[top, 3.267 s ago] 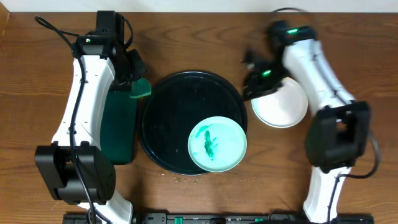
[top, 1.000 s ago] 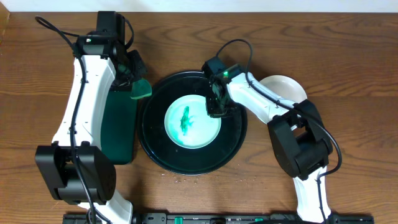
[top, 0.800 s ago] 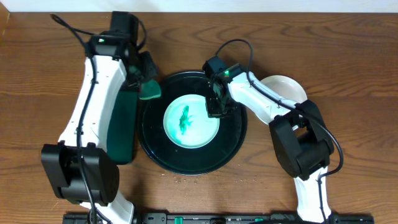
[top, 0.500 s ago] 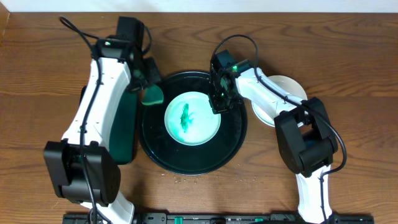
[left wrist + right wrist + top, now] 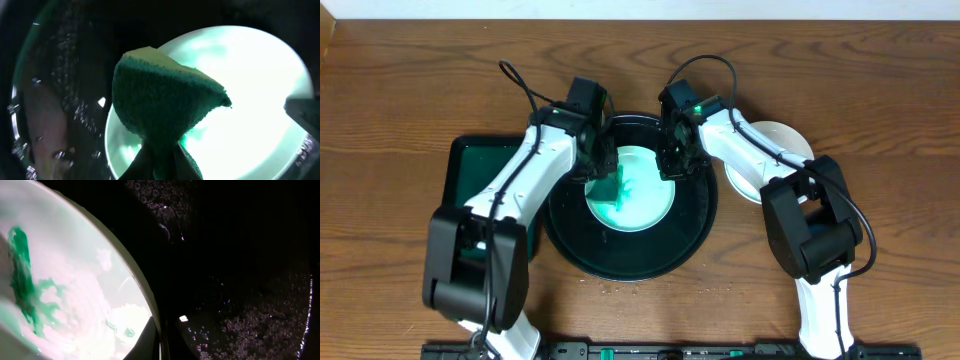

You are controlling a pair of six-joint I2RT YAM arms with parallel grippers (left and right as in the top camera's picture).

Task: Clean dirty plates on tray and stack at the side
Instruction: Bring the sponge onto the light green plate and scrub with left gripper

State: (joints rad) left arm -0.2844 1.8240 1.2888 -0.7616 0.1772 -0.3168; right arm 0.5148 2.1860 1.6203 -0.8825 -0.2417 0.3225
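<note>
A pale mint-green plate (image 5: 638, 192) with a dark green smear (image 5: 22, 280) lies in the middle of the round black tray (image 5: 620, 262). My left gripper (image 5: 604, 176) is shut on a green sponge (image 5: 162, 102) and holds it over the plate's left half (image 5: 260, 75). My right gripper (image 5: 672, 160) is shut on the plate's right rim (image 5: 145, 297). A white plate (image 5: 782, 140) lies on the table right of the tray, partly under my right arm. I see no third plate.
A dark green rectangular tray (image 5: 475, 185) lies left of the black tray, partly under my left arm. Small crumbs (image 5: 610, 290) lie on the wood in front of the black tray. The table's back edge runs along the top.
My left arm swung right from the green tray and brought the sponge over the mint plate. My right gripper closed on the plate's right rim.
</note>
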